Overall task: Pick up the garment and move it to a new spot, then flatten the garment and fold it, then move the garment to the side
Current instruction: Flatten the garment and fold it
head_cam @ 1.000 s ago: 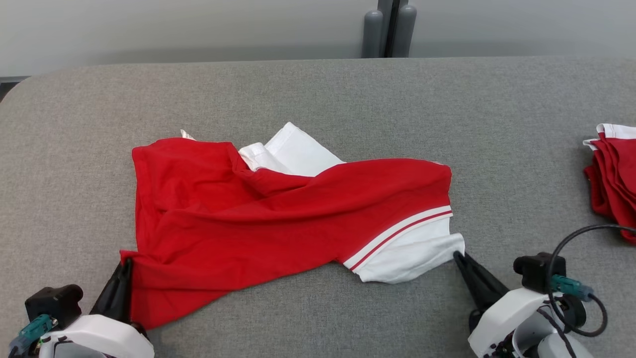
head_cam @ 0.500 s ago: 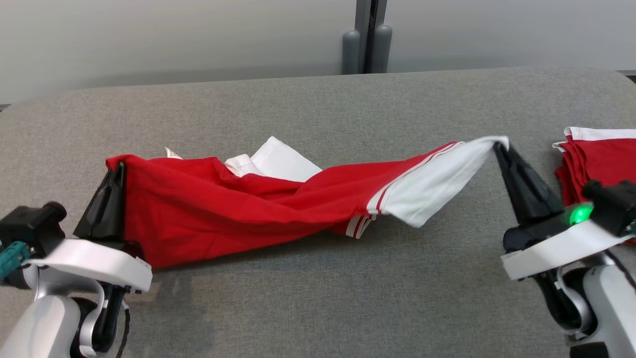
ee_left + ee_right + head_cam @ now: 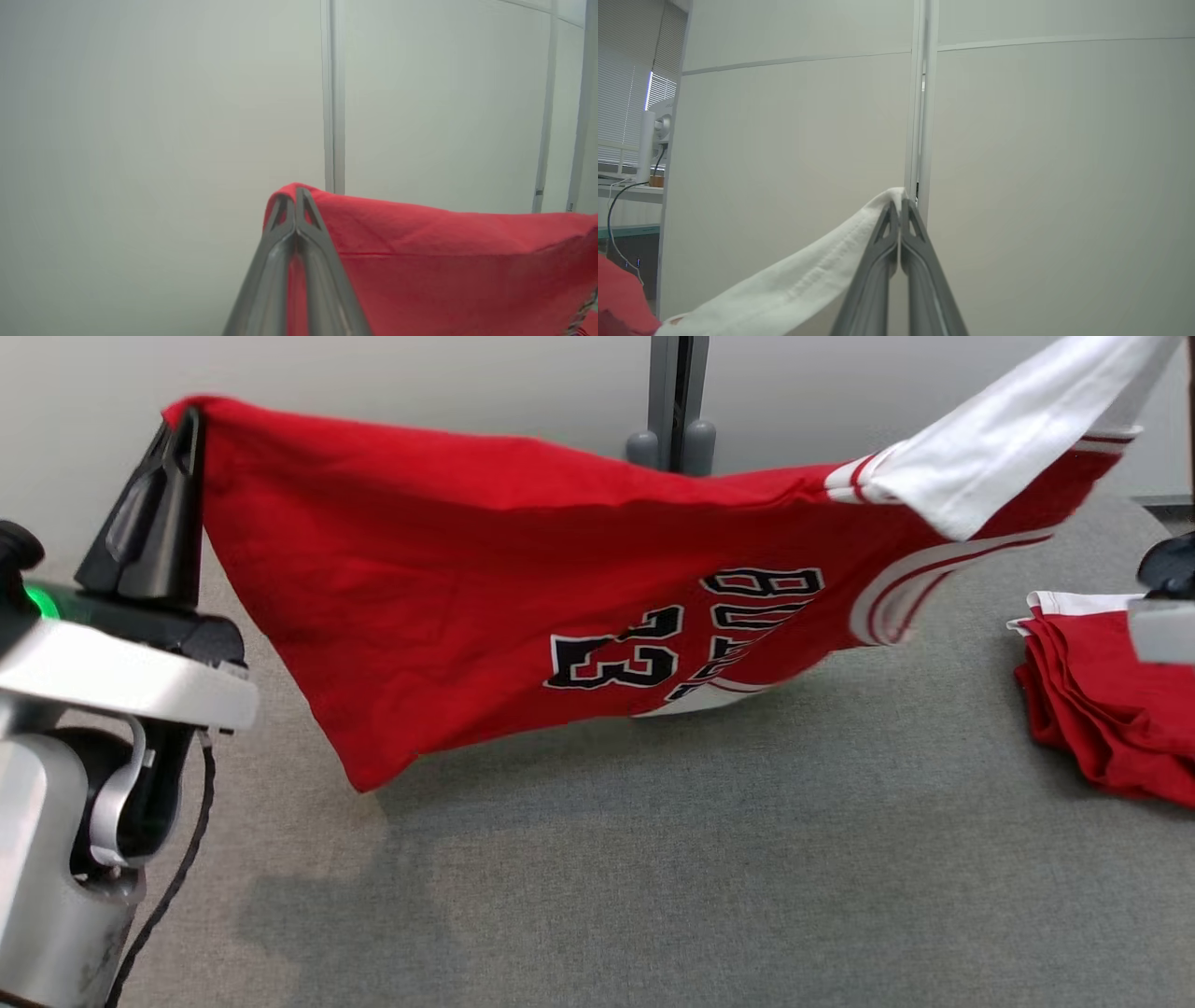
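Red garment (image 3: 448, 569), black number 23 (image 3: 611, 658), hanging

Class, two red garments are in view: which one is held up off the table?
The jersey printed 23, stretched between the left pincer and right pincer; the folded red pile lies on the table.

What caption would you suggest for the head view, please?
Left claw holds a corner of the red number-23 jersey stretched over the grey table, beside folded garments.
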### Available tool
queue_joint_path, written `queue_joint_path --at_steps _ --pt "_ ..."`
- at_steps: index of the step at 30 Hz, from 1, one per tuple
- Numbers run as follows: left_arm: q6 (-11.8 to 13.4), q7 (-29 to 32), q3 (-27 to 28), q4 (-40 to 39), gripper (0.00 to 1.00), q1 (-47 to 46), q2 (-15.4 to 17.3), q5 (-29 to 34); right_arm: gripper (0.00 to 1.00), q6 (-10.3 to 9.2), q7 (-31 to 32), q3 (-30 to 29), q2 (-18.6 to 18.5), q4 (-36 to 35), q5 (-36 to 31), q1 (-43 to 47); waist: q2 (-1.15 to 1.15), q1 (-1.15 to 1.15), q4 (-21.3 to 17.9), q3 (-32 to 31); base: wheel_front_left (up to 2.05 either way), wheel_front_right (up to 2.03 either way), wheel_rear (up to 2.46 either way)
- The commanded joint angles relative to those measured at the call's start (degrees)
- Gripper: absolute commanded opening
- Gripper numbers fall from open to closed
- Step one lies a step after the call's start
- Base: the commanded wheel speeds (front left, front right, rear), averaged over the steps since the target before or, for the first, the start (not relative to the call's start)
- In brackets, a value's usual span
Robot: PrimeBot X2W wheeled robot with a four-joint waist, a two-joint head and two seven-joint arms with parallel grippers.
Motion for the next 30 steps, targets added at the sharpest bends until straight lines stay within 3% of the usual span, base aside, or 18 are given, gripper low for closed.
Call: queue_joint_path --at_steps 1,15,22,30 --pt "-0.36 0.36 -0.14 -0.96 0.00 -2.03 0.23 0.65 0.00 0.03 0.62 -0.61 -0.34 -0.97 -0.27 -1.64 0.00 0.00 -0.04 -0.99 0.00 0.00 0.00" --pt "1.29 -0.24 -0.18 -2.47 0.00 -8.32 -1.26 1.80 0.00 0.03 3.79 -0.66 0.41 0.20 -0.46 -6.25 0.00 0.00 -0.65 -1.18 0.00 0.00 0.00" --pt "-1.14 -2.49 -0.21 4.50 0.00 -16.81 -2.80 1.08 0.00 0.03 2.05 1.83 0.65 7.49 1.44 -14.88 0.00 0.00 -0.76 3.92 0.00 0.00 0.00" --pt "-5.82 -7.07 -2.37 20.28 0.00 -34.74 -6.05 3.37 0.00 0.03 -1.20 8.18 2.35 21.73 5.27 -34.35 0.00 0.00 -0.13 11.92 0.00 0.00 0.00"
